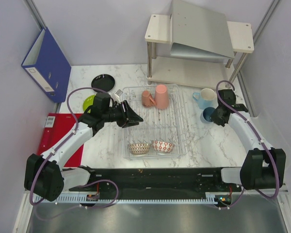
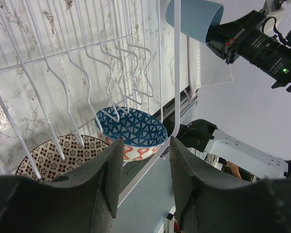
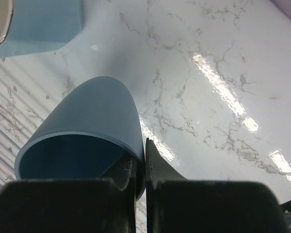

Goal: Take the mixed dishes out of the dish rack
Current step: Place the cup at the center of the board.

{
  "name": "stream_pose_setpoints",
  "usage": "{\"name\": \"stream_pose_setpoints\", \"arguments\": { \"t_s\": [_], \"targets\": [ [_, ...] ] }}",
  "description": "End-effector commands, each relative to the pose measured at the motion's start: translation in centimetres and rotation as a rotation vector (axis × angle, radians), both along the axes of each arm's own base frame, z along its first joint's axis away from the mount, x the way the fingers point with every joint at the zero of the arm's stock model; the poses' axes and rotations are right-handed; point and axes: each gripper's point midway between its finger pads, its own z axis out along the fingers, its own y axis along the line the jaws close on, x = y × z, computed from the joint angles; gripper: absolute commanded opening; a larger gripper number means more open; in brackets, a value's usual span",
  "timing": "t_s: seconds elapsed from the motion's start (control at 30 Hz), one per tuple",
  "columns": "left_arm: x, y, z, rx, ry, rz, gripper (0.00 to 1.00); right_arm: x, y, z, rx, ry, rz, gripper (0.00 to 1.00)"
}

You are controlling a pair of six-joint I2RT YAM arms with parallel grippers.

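The dish rack holds a salmon-pink cup and mug at its far end, and a brown-white bowl and a red-white bowl at its near end. My left gripper is open and empty over the rack's left side. In its wrist view the gripper points past the wire prongs at both bowls. My right gripper is shut on the rim of a light-blue cup, held just above the table right of the rack. A second light-blue cup stands beyond it.
A black plate and a lime-green plate lie on the table left of the rack. A beige two-tier shelf stands at the back. A blue binder leans against the left wall, above a red mat.
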Motion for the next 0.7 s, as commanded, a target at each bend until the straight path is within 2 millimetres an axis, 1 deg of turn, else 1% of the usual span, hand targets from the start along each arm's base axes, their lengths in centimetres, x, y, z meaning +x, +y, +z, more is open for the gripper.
{"name": "stream_pose_setpoints", "arguments": {
  "t_s": [0.0, 0.03, 0.07, 0.13, 0.3, 0.33, 0.4, 0.43, 0.47, 0.5, 0.53, 0.57, 0.6, 0.63, 0.67],
  "targets": [
    [-0.3, 0.2, 0.8, 0.003, -0.056, -0.024, 0.49, 0.5, -1.4, 3.0, -0.018, -0.069, -0.042, 0.00],
    [-0.4, 0.2, 0.7, 0.004, -0.054, -0.024, 0.49, 0.2, -3.2, 3.4, -0.044, -0.071, -0.086, 0.00],
    [-0.4, 0.2, 0.8, 0.004, -0.057, -0.027, 0.49, -0.1, -3.8, 3.9, -0.066, -0.067, -0.088, 0.00],
    [-0.4, 0.2, 0.6, 0.007, -0.055, -0.030, 0.49, -0.2, -5.0, 4.3, -0.124, -0.061, -0.117, 0.00],
    [-0.6, 0.1, 0.0, 0.012, -0.019, -0.042, 0.49, 0.6, -6.9, 3.5, -0.112, -0.033, -0.212, 0.00],
    [-0.6, 0.1, -0.1, 0.016, -0.020, -0.043, 0.48, 1.2, -7.4, 3.9, -0.116, -0.048, -0.230, 0.00],
    [-0.7, 0.3, -0.2, 0.024, -0.022, -0.041, 0.48, 1.9, -8.3, 3.5, -0.126, -0.039, -0.272, 0.00],
    [-0.7, 0.3, -0.2, 0.026, -0.023, -0.039, 0.48, 2.5, -9.0, 4.0, -0.124, -0.049, -0.298, 0.00],
    [-0.7, 0.3, -0.4, 0.029, -0.017, -0.038, 0.48, 2.8, -9.4, 3.3, -0.123, -0.028, -0.311, 0.00],
    [-0.8, 0.3, -0.3, 0.027, -0.018, -0.040, 0.48, 3.2, -9.7, 3.2, -0.115, -0.026, -0.327, 0.00],
    [-0.9, 0.3, -0.4, 0.028, -0.015, -0.042, 0.48, 3.8, -10.3, 3.5, -0.104, -0.040, -0.350, 0.00],
    [-0.9, 0.4, -0.5, 0.030, -0.012, -0.045, 0.48, 4.4, -10.5, 2.9, -0.095, -0.031, -0.356, 0.00],
    [-0.9, 0.4, -0.6, 0.032, -0.010, -0.044, 0.48, 4.9, -10.7, 2.7, -0.089, -0.030, -0.358, 0.00],
    [-1.0, 0.4, -0.6, 0.032, -0.011, -0.047, 0.48, 5.8, -11.2, 3.2, -0.089, -0.044, -0.374, 0.00],
    [-1.0, 0.4, -0.6, 0.033, -0.011, -0.048, 0.48, 6.1, -11.4, 2.1, -0.085, -0.011, -0.378, 0.00]
  ]
}}
